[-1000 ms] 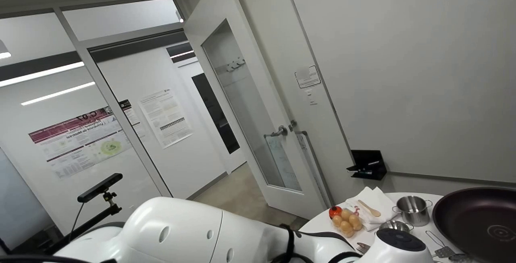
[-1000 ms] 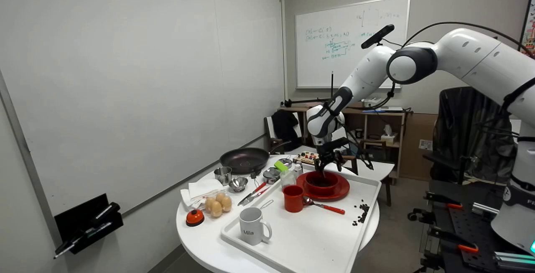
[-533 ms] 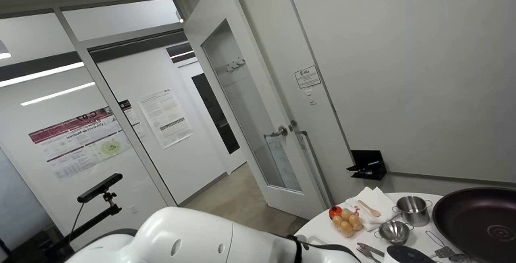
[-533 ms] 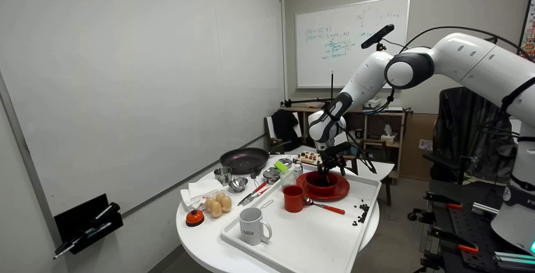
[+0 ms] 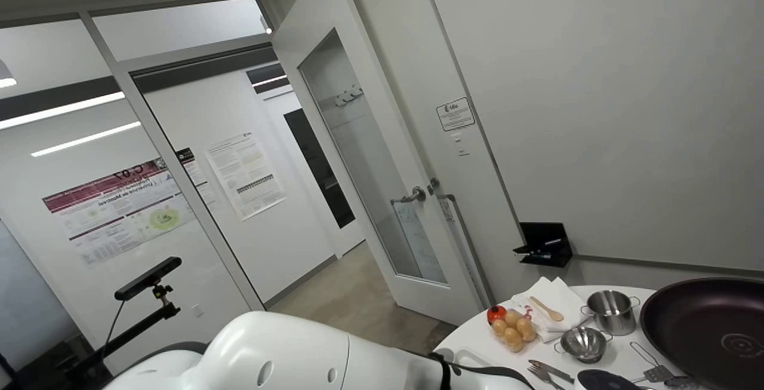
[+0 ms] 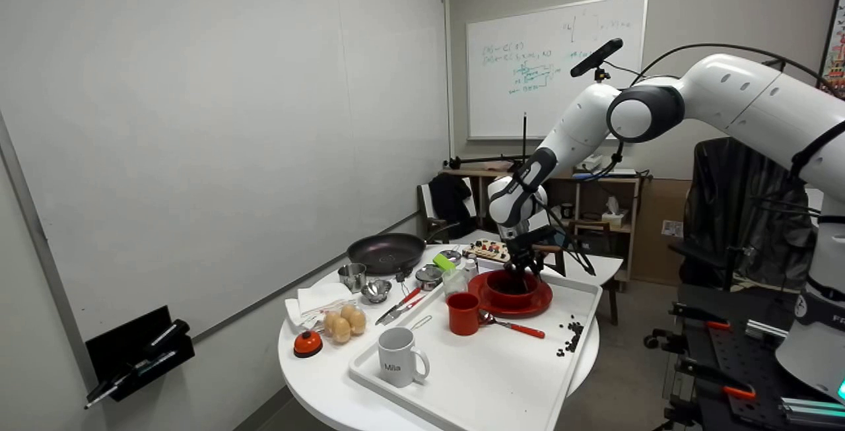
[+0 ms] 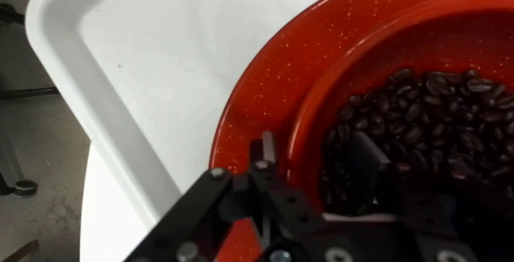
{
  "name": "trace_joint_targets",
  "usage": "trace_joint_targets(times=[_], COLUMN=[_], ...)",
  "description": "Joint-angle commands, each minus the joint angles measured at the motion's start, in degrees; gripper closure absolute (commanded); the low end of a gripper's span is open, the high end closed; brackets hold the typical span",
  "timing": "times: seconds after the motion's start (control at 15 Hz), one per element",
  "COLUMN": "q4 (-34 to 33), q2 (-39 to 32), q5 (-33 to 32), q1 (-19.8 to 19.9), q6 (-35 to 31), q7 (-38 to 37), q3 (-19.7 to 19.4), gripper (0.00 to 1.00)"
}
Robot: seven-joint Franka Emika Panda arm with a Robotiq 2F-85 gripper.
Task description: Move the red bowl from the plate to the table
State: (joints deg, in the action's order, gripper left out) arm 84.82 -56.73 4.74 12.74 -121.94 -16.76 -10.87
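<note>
The red bowl [image 6: 509, 299], holding dark beans, sits on the red plate [image 6: 542, 300]. Under the plate is a white tray on the white table [image 6: 315, 381]. In the wrist view my gripper [image 7: 319, 149] straddles the near side of the bowl [image 7: 441, 37]. One of its fingers [image 7: 269, 145] is outside the wall, above the plate [image 7: 277, 81]; the opposite one reaches inside, over the beans. Gaps show between both fingers and the wall, so the jaws are open. Part of the bowl's near wall is hidden behind the gripper.
On the tray [image 6: 488, 378] stand a red mug [image 6: 463, 315] and a white mug [image 6: 397, 358], with a red-handled spoon [image 6: 526, 331] and loose beans [image 6: 573, 337]. A frying pan [image 6: 386, 254], steel pots and several eggs [image 6: 343, 324] are on the table beside the tray.
The arm has come down and the gripper has lowered to the bowl's rim, moving slightly right in an exterior view. There the bowl has shifted slightly right on the plate.
</note>
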Motion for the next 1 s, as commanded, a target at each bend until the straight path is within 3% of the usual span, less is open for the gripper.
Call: trace_joint_targets(times=[0.0, 0.13, 0.27, 0.93], q4=[-0.6, -0.3, 0.2, 2.0], q2=[0.4, 0.9, 2.1, 5.5], q5=[1.0, 1.2, 1.4, 2.1], q1=[0.8, 1.0, 1.1, 2.1], q6=[-0.2, -0.7, -0.8, -3.7], q7=[2.1, 2.8, 3.8, 9.9], q3=[0.7, 0.8, 1.1, 3.5], gripper=[0.81, 0.94, 0.96, 0.94])
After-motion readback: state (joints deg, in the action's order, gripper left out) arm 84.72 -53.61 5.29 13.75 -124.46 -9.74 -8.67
